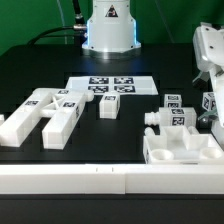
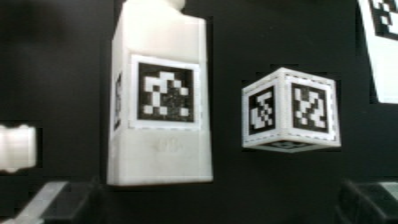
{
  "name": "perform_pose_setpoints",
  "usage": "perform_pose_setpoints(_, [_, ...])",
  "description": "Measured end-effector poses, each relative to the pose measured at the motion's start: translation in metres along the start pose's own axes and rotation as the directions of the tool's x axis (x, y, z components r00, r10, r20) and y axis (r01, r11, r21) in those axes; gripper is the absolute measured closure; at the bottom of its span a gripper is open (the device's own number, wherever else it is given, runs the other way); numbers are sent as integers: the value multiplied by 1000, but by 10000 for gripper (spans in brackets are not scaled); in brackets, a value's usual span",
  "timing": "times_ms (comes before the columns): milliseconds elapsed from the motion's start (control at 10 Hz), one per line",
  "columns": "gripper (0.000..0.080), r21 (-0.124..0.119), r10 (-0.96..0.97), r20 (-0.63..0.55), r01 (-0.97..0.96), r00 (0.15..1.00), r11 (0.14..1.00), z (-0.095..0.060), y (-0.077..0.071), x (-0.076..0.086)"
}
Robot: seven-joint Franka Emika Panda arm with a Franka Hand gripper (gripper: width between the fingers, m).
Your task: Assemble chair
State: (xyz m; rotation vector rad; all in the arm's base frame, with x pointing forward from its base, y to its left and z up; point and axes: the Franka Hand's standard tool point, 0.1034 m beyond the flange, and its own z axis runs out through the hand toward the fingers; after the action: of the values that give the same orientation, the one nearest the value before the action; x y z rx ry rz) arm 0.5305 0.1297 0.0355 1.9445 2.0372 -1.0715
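white bar [image 2: 157, 160] and cube [image 2: 290, 108] bear black-and-white tags [image 2: 164, 90] (square, pixel-patterned); fingers [image 2: 50, 205] spread apart.

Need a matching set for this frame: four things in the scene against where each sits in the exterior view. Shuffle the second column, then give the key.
Things
1. marker board
2. slotted seat block
3. end effector
4. group of long bars

Places
A. on the exterior view's left part of the table
B. at the exterior view's right edge, above the small tagged pieces
C. mid-table, in front of the robot base
D. exterior view's front right, next to the white front ledge

Pairs: 1-C, 2-D, 3-B, 4-A
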Motion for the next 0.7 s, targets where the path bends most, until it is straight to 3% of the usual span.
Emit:
perform_pose_setpoints(100, [151, -6, -11, -9, 11, 1000, 1000, 0, 2, -1])
perform_pose_setpoints(400, [151, 6, -45, -21, 45, 999, 999, 7, 10, -20])
perform_pose_setpoints(700, [151, 11, -40, -22, 41, 999, 999, 9, 11, -23])
